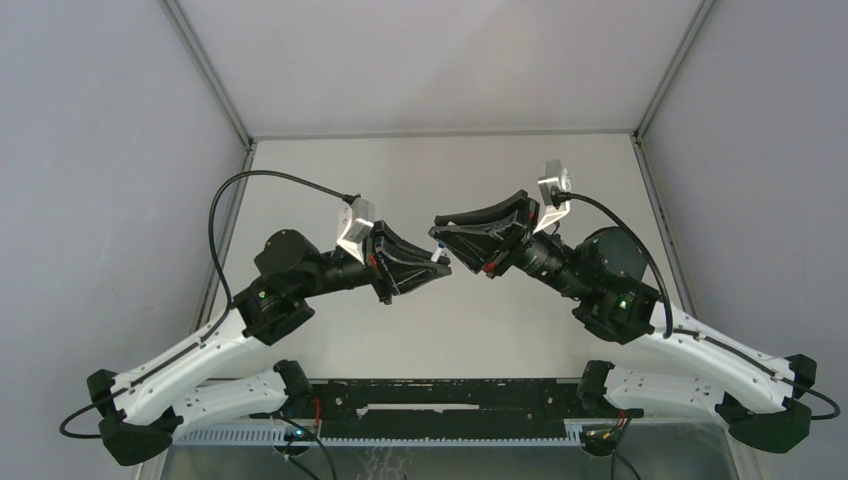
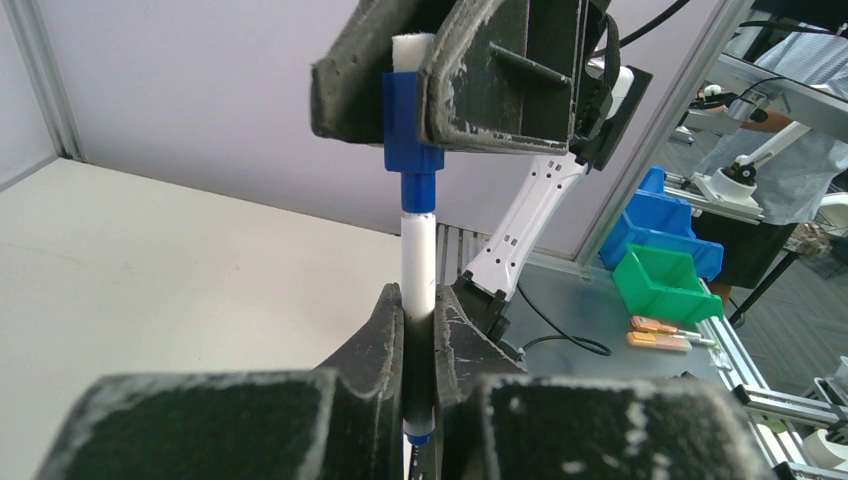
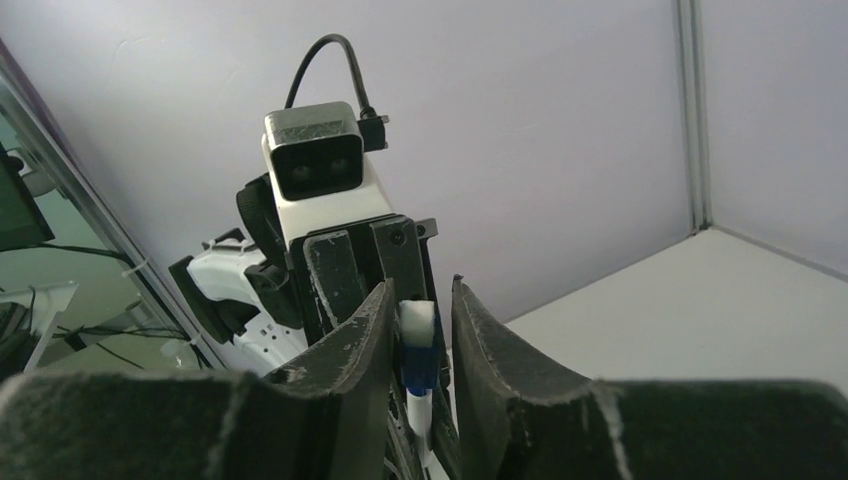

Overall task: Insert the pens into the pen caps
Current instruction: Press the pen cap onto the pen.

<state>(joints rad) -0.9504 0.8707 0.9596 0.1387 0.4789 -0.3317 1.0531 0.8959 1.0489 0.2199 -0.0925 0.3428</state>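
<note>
My left gripper [image 2: 418, 295] is shut on a thin white pen [image 2: 417, 260], which sticks straight out from its fingertips. A dark blue pen cap [image 2: 410, 120] with a white end sits over the pen's far tip. The right gripper [image 3: 420, 290] faces the left one tip to tip, its jaws on either side of the cap [image 3: 420, 365]. One finger touches the cap and a gap shows at the other. In the top view both grippers [image 1: 440, 262] [image 1: 437, 235] meet above the middle of the table. No other pens or caps show.
The white table [image 1: 450, 330] lies below both arms, with grey walls on three sides. Past the table's edge, the left wrist view shows blue and green bins [image 2: 665, 265] and a cable on a bench.
</note>
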